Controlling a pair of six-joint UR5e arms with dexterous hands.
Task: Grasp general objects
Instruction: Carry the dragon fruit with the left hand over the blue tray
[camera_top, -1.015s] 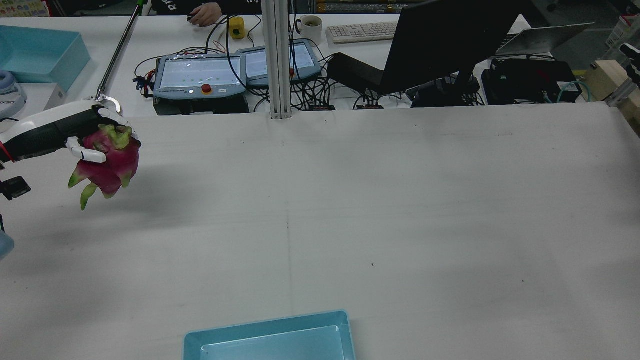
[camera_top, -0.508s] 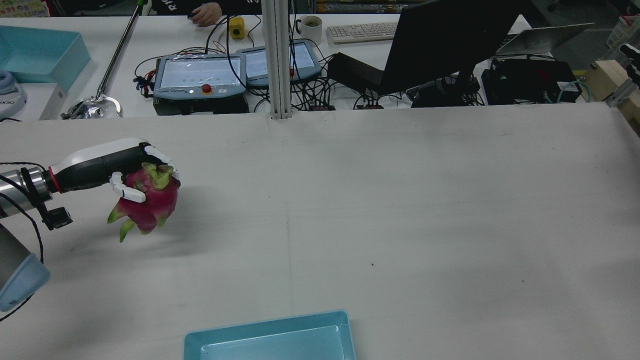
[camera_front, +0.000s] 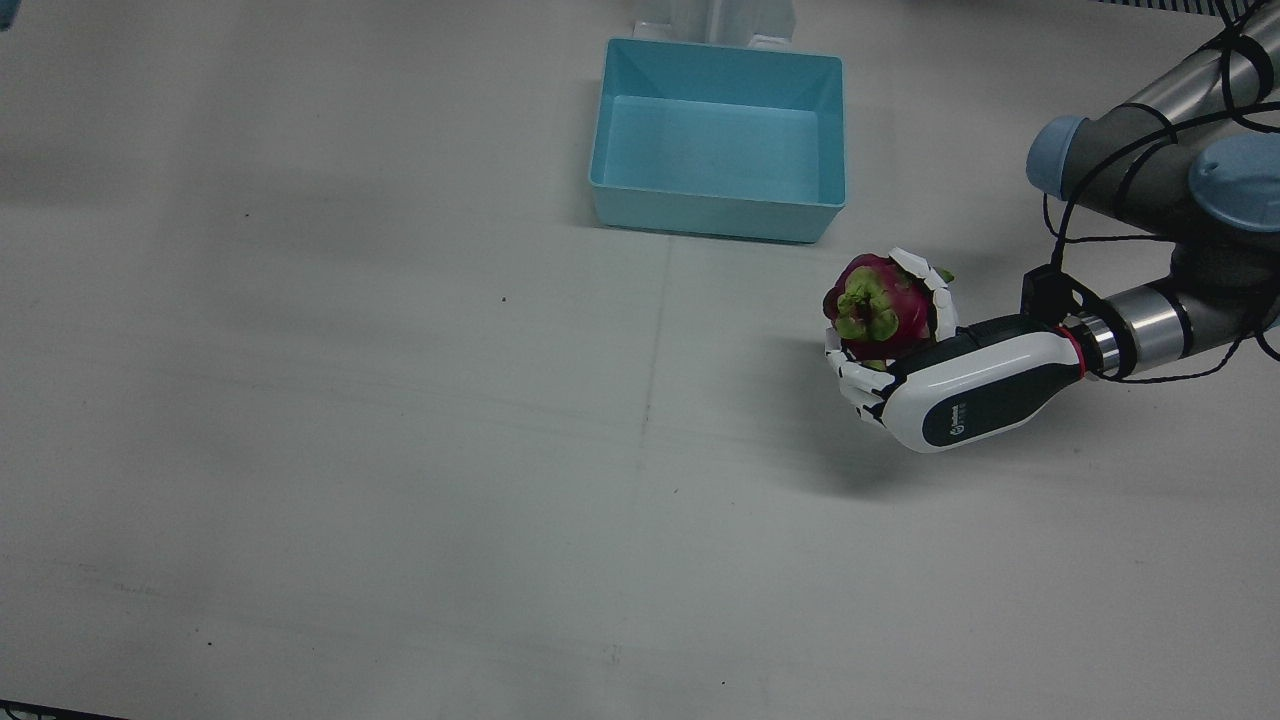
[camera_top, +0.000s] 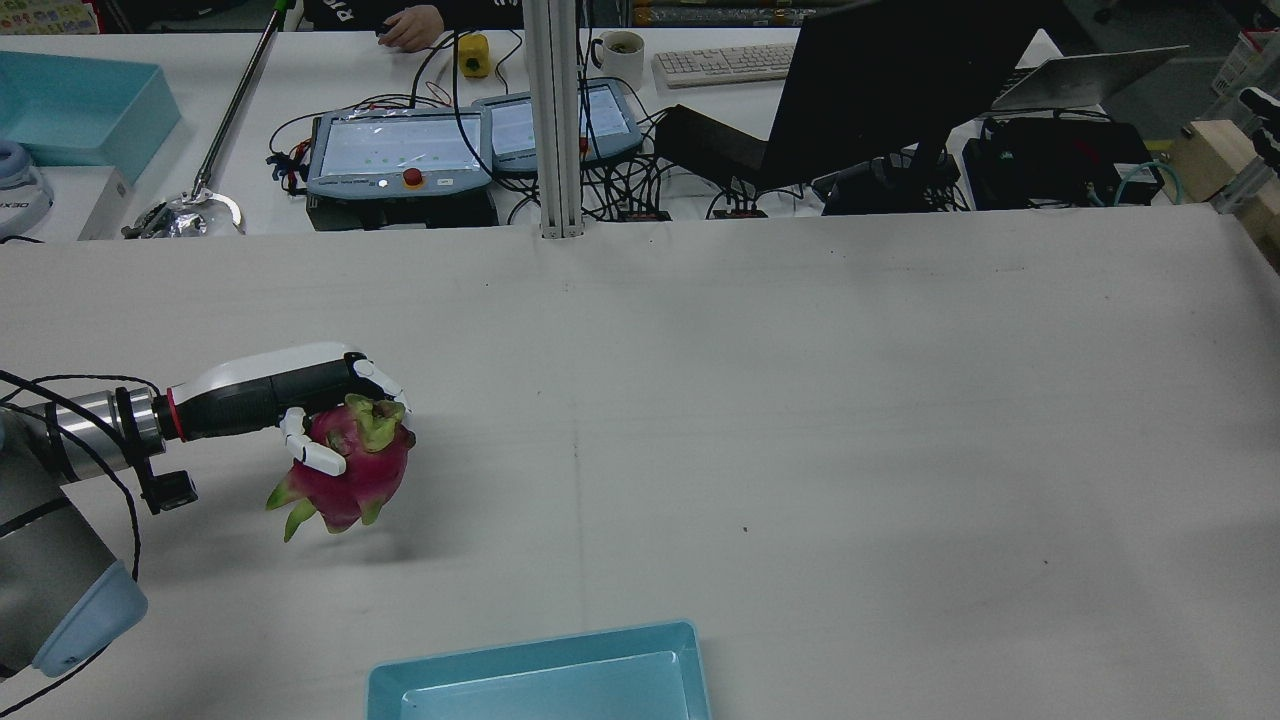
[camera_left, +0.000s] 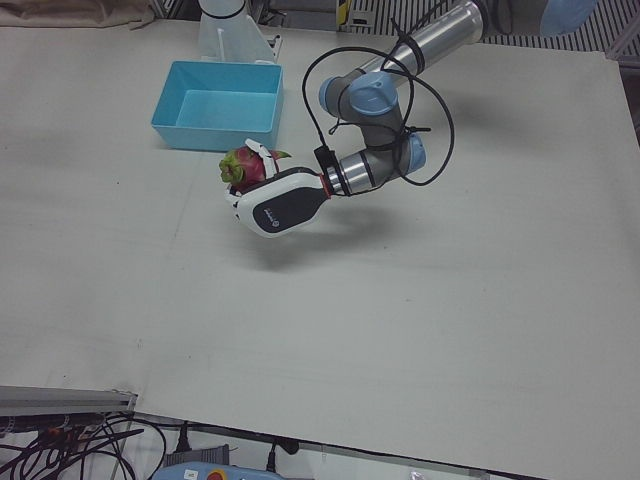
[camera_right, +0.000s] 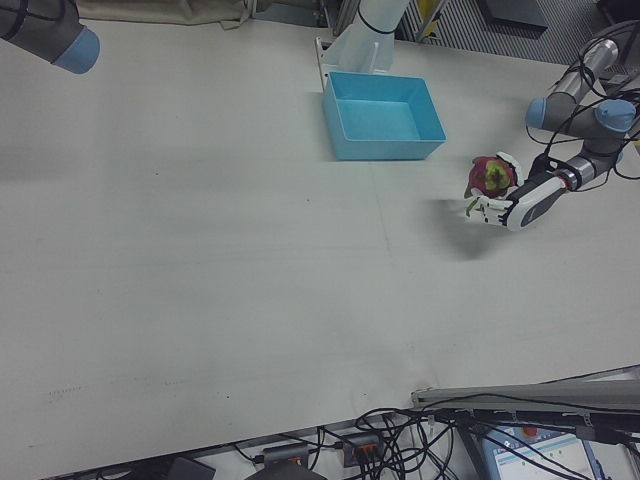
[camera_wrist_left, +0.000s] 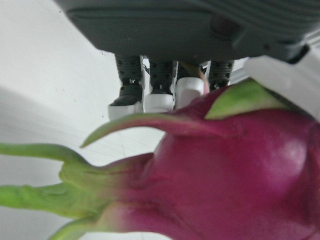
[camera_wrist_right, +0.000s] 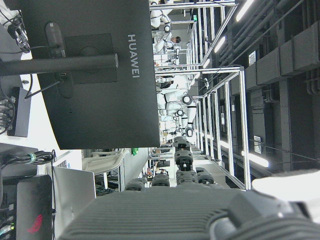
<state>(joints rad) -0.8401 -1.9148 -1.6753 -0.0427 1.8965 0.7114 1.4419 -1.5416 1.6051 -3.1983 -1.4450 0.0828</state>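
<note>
A magenta dragon fruit (camera_front: 880, 305) with green scales is held in my left hand (camera_front: 945, 385), fingers wrapped around it, clear of the white table. In the rear view the left hand (camera_top: 270, 395) is at the left with the fruit (camera_top: 355, 475) hanging under its fingers. The fruit also shows in the left-front view (camera_left: 243, 168), the right-front view (camera_right: 490, 177), and fills the left hand view (camera_wrist_left: 225, 175). My right hand (camera_wrist_right: 165, 210) shows only in its own view, raised off the table, fingers stretched out and holding nothing.
A light blue bin (camera_front: 715, 215) stands on the table near the robot's side, to the rear view's right of the fruit; its rim shows at the bottom of the rear view (camera_top: 540, 650). Beyond the table's far edge are teach pendants (camera_top: 400, 150) and a monitor (camera_top: 890, 80).
My left hand has carried the dragon fruit from the far left edge toward the table's middle and nearer the robot's side, closer to the blue bin. The grip is unchanged.
</note>
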